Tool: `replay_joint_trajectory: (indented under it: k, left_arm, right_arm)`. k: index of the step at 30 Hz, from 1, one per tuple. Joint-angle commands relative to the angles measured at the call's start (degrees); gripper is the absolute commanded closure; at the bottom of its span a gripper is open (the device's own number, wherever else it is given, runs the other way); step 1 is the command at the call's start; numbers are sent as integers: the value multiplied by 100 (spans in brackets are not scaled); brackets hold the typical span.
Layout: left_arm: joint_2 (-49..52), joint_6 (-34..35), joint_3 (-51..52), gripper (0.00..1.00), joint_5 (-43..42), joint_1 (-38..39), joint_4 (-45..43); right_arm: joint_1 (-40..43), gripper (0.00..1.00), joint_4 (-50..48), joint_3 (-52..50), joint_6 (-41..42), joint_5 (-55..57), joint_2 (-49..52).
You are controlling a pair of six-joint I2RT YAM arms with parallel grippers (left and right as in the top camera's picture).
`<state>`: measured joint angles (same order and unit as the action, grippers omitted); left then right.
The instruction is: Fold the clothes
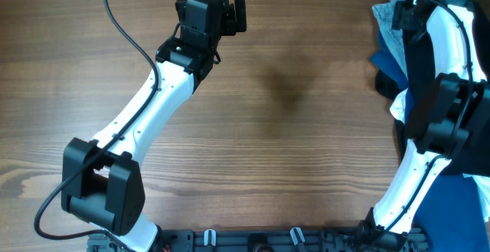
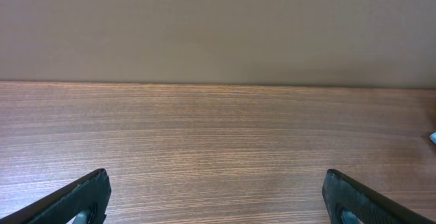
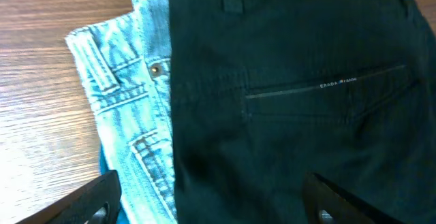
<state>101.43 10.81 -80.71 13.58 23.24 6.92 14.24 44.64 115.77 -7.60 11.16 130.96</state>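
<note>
The wooden table bears light blue jeans, a black garment partly covering them.

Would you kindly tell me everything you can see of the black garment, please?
The black garment is dark matte fabric, seemingly trousers: a belt loop near its top edge and a slit pocket with tiny pale lettering. It lies fairly flat at the table's right side, overlapping light blue jeans. The open right gripper hangs above it; contact cannot be told.

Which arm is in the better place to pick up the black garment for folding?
The right. The right gripper hangs open directly over the black garment, which lies on the light blue jeans. The left gripper is open over the table, far from it.
</note>
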Motion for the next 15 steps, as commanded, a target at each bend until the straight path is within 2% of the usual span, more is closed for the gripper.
replay_joint_trajectory:
  k: [1,3,5,9,10,12,13,15]
  left_arm:
    - [61,57,-74,0,-9,13,7]
    - [61,57,-74,0,-9,13,7]
    - [61,57,-74,0,-9,13,7]
    - [61,57,-74,0,-9,13,9]
    - [61,57,-74,0,-7,13,9]
    - [61,55,-74,0,-7,13,24]
    - [61,57,-74,0,-9,13,28]
    - [61,57,-74,0,-9,13,26]
  right_arm:
    - [114,14,39,114,17,-28,280]
    - [153,17,76,114,13,-59,299]
    - [184,28,107,114,26,-74,313]
    - [208,31,151,114,24,-94,380]
    - [208,30,162,114,22,-114,424]
    - [208,21,208,114,22,-162,472]
    - [208,12,221,114,22,-227,514]
    - [208,6,219,114,20,-223,546]
